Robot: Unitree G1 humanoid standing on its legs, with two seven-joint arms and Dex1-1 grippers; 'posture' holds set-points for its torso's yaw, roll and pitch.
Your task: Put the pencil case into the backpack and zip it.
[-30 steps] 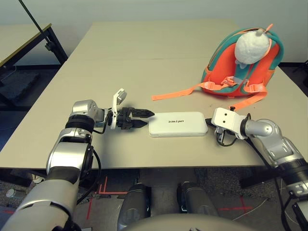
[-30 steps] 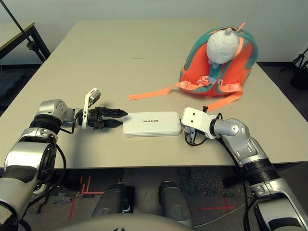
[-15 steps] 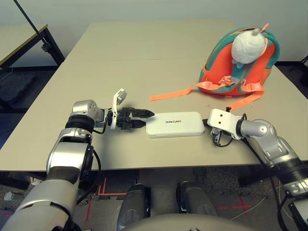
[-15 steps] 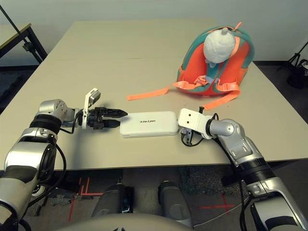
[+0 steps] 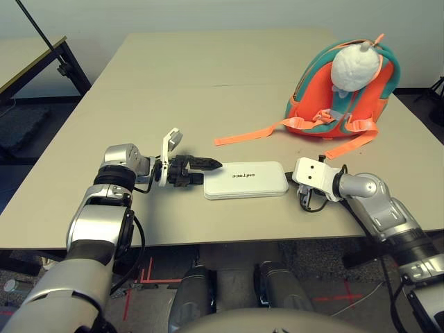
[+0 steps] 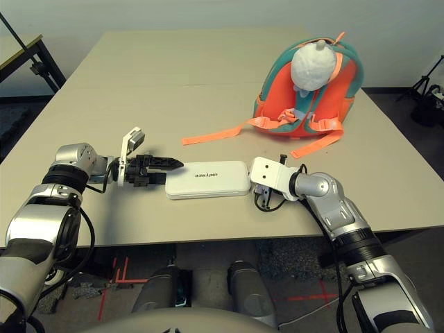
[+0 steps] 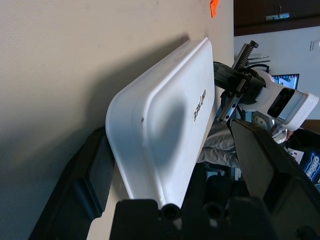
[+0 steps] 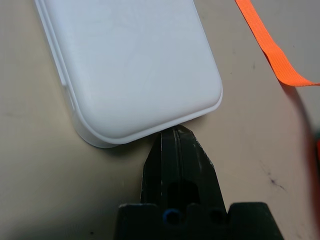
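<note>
**Case nudged toward our open left hand**

Starting at our left, our left hand (image 5: 196,171) lies low on the tabletop (image 5: 208,83), fingers spread wide and pointing toward 3 o'clock. The near end of the pencil case (image 5: 245,180) now sits between those fingers, as the left wrist view shows; a second ago it lay just short of them. The case has slid toward 9 o'clock across the tabletop.

At the case's other end, our right hand (image 8: 175,150) is closed to a narrow point, its tip touching the case's edge, so we judge it is pushing the case along.

The backpack (image 5: 343,90) stands well apart at about 1 o'clock, strap (image 5: 253,133) trailing toward the case. Nothing is packed yet; a left-hand grasp looks close.
</note>
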